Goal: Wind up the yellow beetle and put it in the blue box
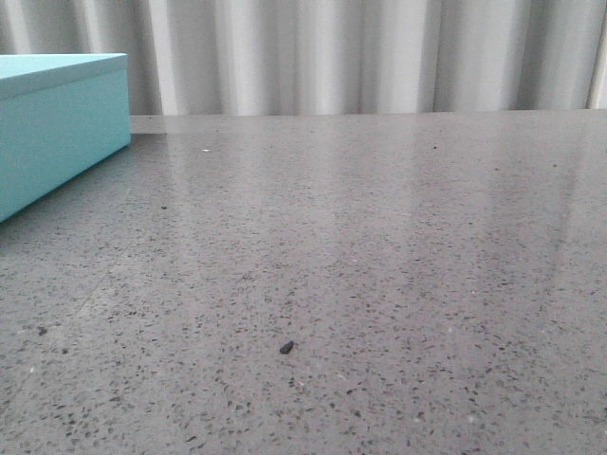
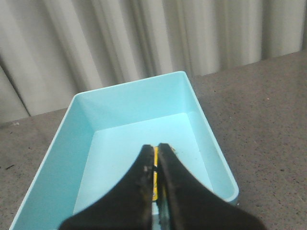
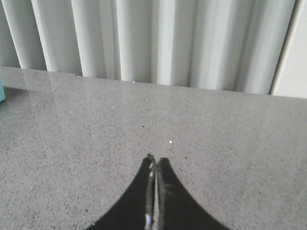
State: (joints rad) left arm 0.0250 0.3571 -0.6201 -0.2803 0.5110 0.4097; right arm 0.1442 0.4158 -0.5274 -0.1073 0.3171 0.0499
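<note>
The blue box (image 2: 139, 96) lies open below my left gripper (image 2: 156, 147); its light inner floor shows. The box also shows at the far left of the front view (image 1: 57, 133). My left gripper's fingers are closed to a thin slit. Through that slit I see a narrow strip of the yellow beetle (image 2: 156, 177), over the box floor; the fingers hide the rest of it, and I cannot tell whether it touches them. My right gripper (image 3: 156, 159) is shut and empty above bare tabletop. Neither arm shows in the front view.
The grey speckled tabletop (image 1: 360, 265) runs back to a pale pleated curtain (image 1: 360, 57). A small dark crumb (image 1: 286, 348) lies near the front. A corner of the box shows at the edge of the right wrist view (image 3: 2, 93).
</note>
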